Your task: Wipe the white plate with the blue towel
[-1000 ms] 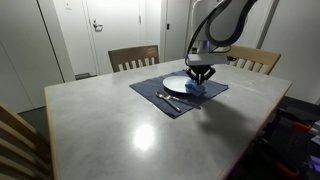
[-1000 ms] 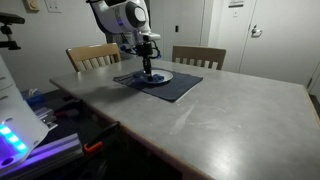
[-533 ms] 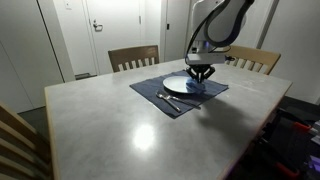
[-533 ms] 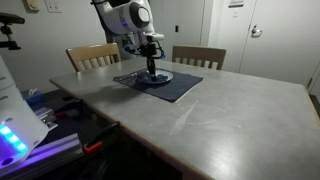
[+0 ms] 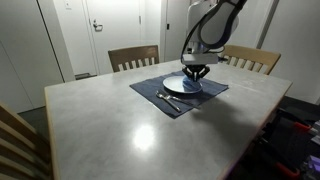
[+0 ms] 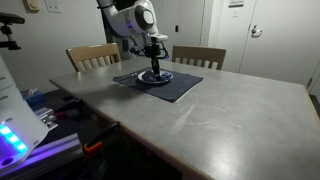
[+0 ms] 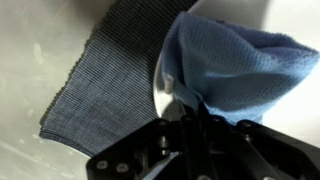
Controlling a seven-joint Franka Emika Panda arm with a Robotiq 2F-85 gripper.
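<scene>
Clamping the blue towel between closed jaws, the gripper holds the cloth as a soft wad hanging from its fingertips. In the wrist view the dark woven placemat lies just beneath and beside it. In both exterior views the arm reaches straight down over the white plate, which sits on the placemat near the far side of the table, with cutlery lying on the mat just beside the plate. The towel appears to meet the plate on its right side in the first exterior view, though contact is too small to confirm from here. By my reading, the wiping step itself is in hand: the cloth is gripped and brought to the dish, and the rest of the plate's face seems yet to be covered. The next move likely calls for keeping a light downward pressure while sweeping the wad across the plate towards the middle and the near rim, firmly enough to rub but not so hard that the plate slides on the mat or knocks the cutlery. No brand, label or writing can be read; a small sign on the far door is too blurred to make out.
</scene>
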